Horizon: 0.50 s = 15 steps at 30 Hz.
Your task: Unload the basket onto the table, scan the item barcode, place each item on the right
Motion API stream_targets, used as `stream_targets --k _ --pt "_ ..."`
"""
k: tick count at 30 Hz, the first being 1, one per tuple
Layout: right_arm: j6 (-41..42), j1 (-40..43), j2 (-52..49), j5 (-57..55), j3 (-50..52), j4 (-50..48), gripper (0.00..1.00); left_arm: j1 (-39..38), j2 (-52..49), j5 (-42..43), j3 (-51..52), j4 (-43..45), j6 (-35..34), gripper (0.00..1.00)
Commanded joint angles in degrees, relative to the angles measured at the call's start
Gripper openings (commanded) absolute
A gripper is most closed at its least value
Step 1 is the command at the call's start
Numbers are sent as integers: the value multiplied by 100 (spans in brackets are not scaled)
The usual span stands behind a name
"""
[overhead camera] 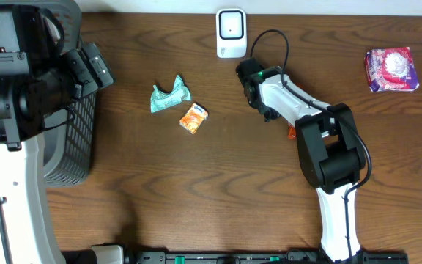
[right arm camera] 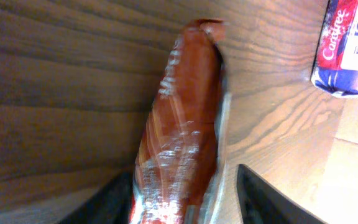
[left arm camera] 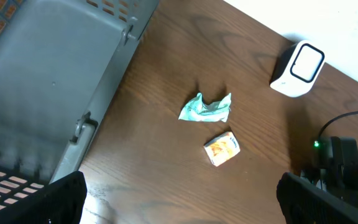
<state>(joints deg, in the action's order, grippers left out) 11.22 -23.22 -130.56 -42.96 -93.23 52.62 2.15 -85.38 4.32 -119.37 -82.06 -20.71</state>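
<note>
Dark wood surface (overhead camera: 196, 183): a red packet (right arm camera: 179, 124), judged soft and slippery, lies right of centre, short of the far-edge scanner (overhead camera: 231, 33). It is flanked by the right fingers (right arm camera: 107, 202), grip unconfirmed. A light mid-body pinch is advised. The left fingers (left arm camera: 55, 199) are spread, empty.

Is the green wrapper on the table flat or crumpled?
Crumpled: the green wrapper is bunched into uneven folds with corners sticking up.

Soft even light; red packet (right arm camera: 179, 124) blurred up close
</note>
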Motion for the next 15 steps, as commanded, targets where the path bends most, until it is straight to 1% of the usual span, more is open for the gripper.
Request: stream_targets --k 1,2,4,5,7,8,11,15 --pt "72 116 -81 282 341 -96 39 20 -24 -48 31 2 74 98" --pt "72 149 -81 286 417 -160 34 20 -22 -48 31 2 74 98" --pt "70 195 -81 481 490 -201 33 20 -22 -48 31 2 74 98" --pt "31 223 -81 621 494 -195 27 20 -24 -48 31 2 74 98" --pt "31 262 -79 820 476 -160 5 20 -24 -50 31 2 74 98" --pt "31 280 -76 907 435 -111 1 20 -22 -50 31 2 74 98" --pt "26 361 -68 1263 177 157 1 20 -24 -48 31 2 74 98" --pt "28 529 -46 1552 -472 793 1 20 -22 -48 31 2 74 98"
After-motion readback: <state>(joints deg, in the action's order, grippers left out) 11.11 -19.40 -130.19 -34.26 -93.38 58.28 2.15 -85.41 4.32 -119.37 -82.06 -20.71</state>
